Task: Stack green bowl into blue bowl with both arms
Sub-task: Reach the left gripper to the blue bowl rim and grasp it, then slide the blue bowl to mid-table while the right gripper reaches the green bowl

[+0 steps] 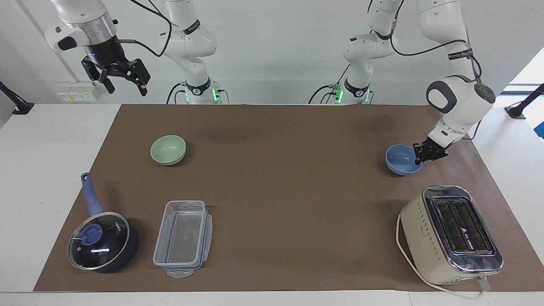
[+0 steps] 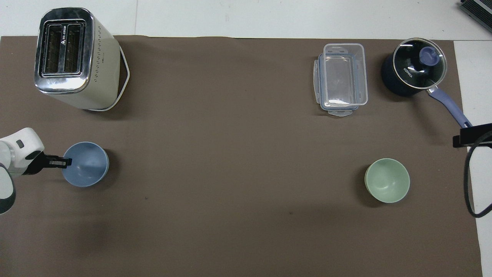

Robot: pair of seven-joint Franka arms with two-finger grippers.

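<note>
The blue bowl [image 1: 400, 162] [image 2: 87, 165] stands upright on the brown mat toward the left arm's end of the table. My left gripper [image 1: 419, 158] [image 2: 65, 163] is shut on the blue bowl's rim, on the side facing the table's end, one finger inside the bowl. The green bowl [image 1: 168, 149] [image 2: 387, 180] stands upright and alone toward the right arm's end. My right gripper [image 1: 127, 90] is open and empty, held high over the table's edge near the right arm's base, waiting. Its black tip [image 2: 472, 135] shows at the overhead view's side.
A cream toaster [image 1: 450, 233] [image 2: 73, 57] stands farther from the robots than the blue bowl. A clear plastic container [image 1: 182, 238] [image 2: 341, 79] and a dark lidded saucepan [image 1: 102, 242] [image 2: 413, 73] stand farther out than the green bowl.
</note>
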